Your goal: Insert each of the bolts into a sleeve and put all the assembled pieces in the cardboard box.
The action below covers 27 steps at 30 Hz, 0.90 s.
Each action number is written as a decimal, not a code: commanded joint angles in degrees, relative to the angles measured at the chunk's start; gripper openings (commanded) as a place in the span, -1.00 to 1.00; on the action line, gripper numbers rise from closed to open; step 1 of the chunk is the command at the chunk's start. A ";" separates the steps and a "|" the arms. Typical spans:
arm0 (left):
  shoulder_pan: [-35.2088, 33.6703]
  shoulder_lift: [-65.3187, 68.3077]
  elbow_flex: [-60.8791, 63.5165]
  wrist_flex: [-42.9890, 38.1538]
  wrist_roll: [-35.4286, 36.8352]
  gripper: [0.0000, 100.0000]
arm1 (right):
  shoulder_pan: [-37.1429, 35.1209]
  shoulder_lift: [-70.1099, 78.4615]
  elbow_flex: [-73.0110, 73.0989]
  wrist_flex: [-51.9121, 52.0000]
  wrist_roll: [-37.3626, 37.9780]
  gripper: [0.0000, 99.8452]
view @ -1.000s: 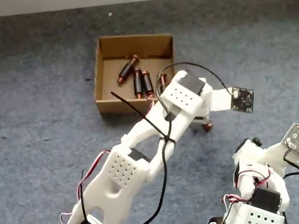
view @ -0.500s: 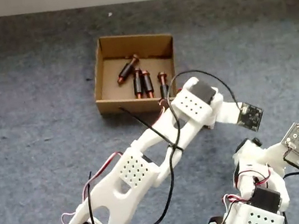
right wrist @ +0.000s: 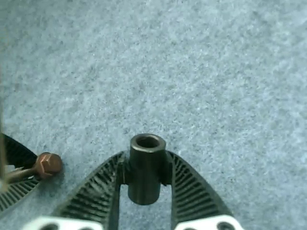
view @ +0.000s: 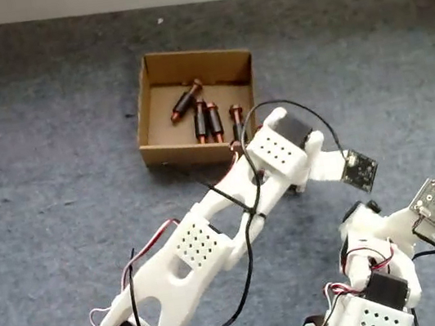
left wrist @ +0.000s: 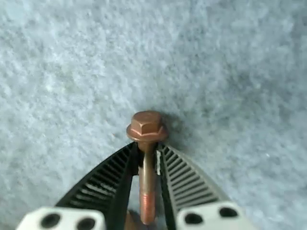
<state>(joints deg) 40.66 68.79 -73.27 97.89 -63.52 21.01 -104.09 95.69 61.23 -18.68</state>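
Left tool (left wrist: 147,146) around bolt (left wrist: 147,165) shank

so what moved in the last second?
The left arm drew back from the cardboard box toward the right arm, uncovering the fourth assembled piece. Its left gripper is shut on the bolt. The right arm, with the right gripper shut on the sleeve, and the box stayed put.

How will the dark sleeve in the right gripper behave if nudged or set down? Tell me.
The sleeve looks like a rigid metal tube, so it is probably stiff and heavy for its size. Being round, it would likely roll if laid sideways, though the fuzzy grey carpet should slow it. Its smooth wall may slip between the ribbed fingers.
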 commanded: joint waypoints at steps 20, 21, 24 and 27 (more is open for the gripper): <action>-2.15 -18.42 -1.19 3.43 26.29 -0.99 | -0.22 -0.04 7.08 -1.45 0.53 -0.99; -2.15 -21.49 2.15 3.43 26.29 -0.99 | -0.22 -0.04 7.08 -1.45 0.53 -0.99; -2.15 -31.52 12.44 3.43 26.20 -0.99 | -0.22 -0.04 7.08 -1.45 0.53 -0.99; -2.15 -41.80 22.64 3.25 26.20 -0.99 | -0.22 -0.04 7.08 -1.45 0.53 -0.99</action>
<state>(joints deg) 39.34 43.30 -61.49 100.97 -37.76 21.01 -104.09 95.69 61.23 -18.68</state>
